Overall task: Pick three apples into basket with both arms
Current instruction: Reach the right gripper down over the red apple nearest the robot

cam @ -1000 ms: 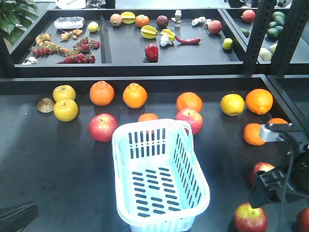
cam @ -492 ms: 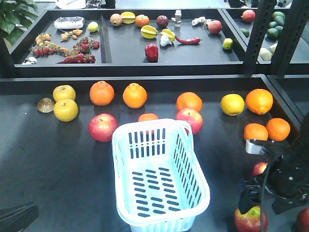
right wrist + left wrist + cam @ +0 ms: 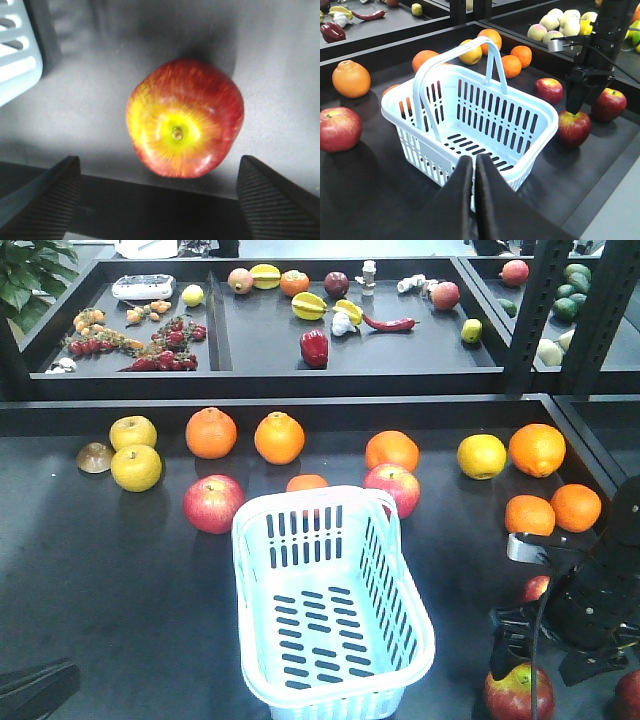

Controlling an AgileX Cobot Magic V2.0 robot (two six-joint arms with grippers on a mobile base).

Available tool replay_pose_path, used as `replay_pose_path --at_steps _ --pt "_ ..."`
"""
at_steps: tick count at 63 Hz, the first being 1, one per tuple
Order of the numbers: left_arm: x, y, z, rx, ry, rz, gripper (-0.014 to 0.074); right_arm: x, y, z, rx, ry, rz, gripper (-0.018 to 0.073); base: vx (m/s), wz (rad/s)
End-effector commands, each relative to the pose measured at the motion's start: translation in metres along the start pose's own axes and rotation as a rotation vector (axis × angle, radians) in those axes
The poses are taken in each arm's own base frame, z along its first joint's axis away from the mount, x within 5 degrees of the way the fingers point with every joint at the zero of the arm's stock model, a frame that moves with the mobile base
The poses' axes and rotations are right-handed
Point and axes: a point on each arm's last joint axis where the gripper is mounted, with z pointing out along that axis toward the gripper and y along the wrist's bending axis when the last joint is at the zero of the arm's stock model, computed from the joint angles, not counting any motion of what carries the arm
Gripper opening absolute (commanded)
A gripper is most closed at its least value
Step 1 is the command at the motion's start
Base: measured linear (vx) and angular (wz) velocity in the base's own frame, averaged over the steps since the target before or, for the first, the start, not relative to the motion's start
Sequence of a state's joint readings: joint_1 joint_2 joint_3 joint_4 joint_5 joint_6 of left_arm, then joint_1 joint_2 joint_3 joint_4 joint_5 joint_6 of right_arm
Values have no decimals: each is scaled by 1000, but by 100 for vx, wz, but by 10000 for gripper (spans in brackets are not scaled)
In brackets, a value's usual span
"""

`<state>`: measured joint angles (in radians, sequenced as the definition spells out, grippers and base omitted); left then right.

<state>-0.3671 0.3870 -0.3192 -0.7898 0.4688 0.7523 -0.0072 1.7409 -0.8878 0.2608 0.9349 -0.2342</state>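
gripper on the right (image 3: 159, 165) is spread wide and empty, hanging over an apple (image 3: 185, 117) that sits on the table (image 3: 120, 570) just right of the basket (image 3: 238, 560). left gripper (image 3: 473, 175) is pinched closed, empty. no apple is in the basket yet. first pick: next, it should drop lower and close squarely round the fruit.

Corner apple (image 3: 631, 695) half out of frame; another apple (image 3: 533, 588) half behind the right arm (image 3: 603, 592).
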Motion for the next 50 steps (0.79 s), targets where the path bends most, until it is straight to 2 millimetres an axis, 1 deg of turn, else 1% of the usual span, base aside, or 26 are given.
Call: replay_pose_path --at_steps 1,15,19,25,33,41,50 --pt "-12 1 -2 -16 -61 -34 -7 -4 2 -14 4 -62 6 594 0 0" --pt "-12 1 -2 -15 -60 -34 -7 -6 2 -14 6 -76 32 594 0 0" --pt "-12 1 -2 -15 -60 -34 -7 -6 4 -12 26 -73 9 594 0 0" --pt "-12 1 -2 -14 -59 -34 -7 -7 9 -3 91 -32 -28 594 0 0" --pt "-11 1 -2 -13 -58 -34 -7 -10 12 10 170 -3 -2 594 0 0" --pt "-11 1 -2 -12 -57 -34 -7 -16 15 21 180 -24 28 594 0 0" --pt "-11 1 -2 -12 -57 -34 -7 -17 13 32 179 10 42 594 0 0"
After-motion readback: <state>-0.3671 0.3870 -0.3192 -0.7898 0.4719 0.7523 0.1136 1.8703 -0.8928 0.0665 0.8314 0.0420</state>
